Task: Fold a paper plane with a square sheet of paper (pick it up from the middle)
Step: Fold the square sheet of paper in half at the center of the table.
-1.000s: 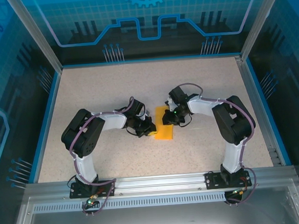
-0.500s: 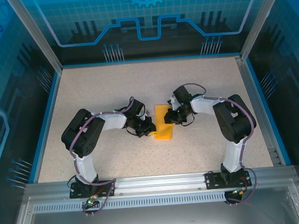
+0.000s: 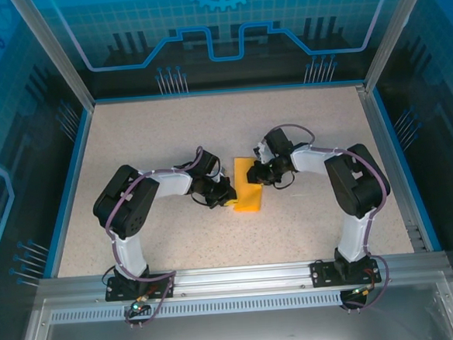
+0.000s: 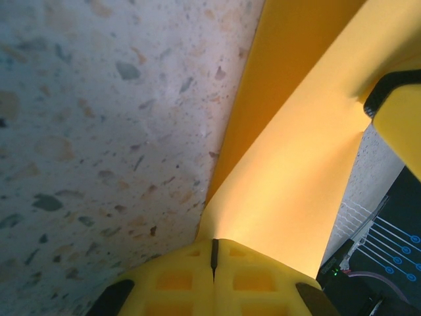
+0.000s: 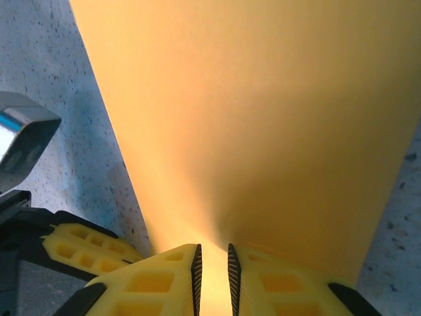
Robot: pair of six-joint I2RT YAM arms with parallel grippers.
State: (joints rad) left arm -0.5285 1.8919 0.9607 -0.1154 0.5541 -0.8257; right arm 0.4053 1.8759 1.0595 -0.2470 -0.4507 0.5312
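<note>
- Orange-yellow paper sheet (image 3: 249,190) lies mid-table, folded into a narrow strip that runs away from the arm bases, with one tool at each long side.
- Speckled beige table (image 3: 154,136) is under it. In the left wrist view I see one long flap raised, with a lower layer flat on the surface.
- Left tool (image 4: 214,253): pads pressed together, only a hairline seam between them. The paper rises straight off the tips, so I read this as a pinch on the strip's left edge towards the near end. The edge itself is hidden behind the pads.
- Right tool (image 5: 214,268): pads part open with paper glowing in the gap, so it is not clamped but over the sheet's right side, farther up the strip.
- Right wrist view: one yellow finger (image 5: 79,249) of the left tool sits at the paper's left edge.
- From above, the two tools are near each other across the strip and apart.
</note>
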